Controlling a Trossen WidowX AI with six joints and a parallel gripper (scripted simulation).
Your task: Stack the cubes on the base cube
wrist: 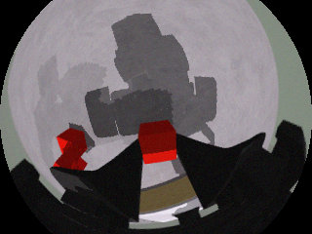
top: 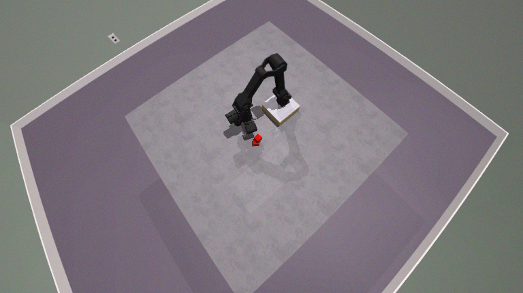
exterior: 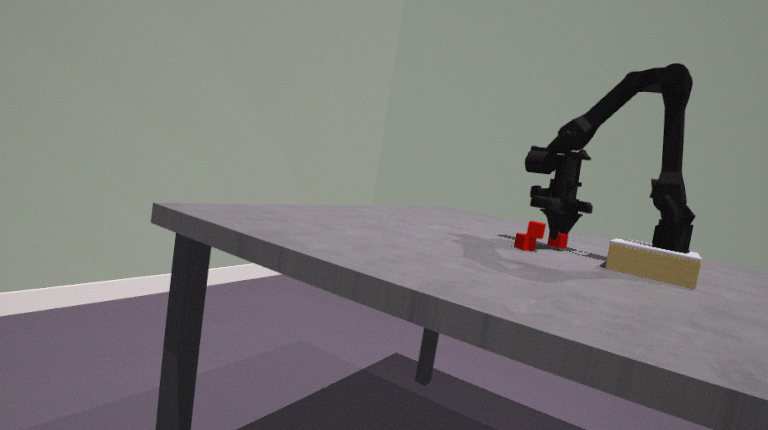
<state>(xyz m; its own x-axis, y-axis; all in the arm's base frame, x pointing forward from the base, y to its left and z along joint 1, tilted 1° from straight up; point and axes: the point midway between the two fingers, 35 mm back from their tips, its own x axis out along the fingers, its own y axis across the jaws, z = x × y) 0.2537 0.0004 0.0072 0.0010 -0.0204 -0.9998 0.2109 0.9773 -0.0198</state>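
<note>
The fixed red base cube stands on the table. One red cube rests on its top, offset toward a corner and overhanging. In the wrist view a finger hides part of this pair. Another red cube is on the table, beside the pair on the arm's side. My gripper points down and is shut on this cube, with one finger on each side of it. In the top view the arm hides the held cube and the fingertips.
The arm's base stands on a white-topped block with wood-coloured sides. The stacked pair is close beside my gripper, to the left of the fingers in the wrist view. The grey table carries everything.
</note>
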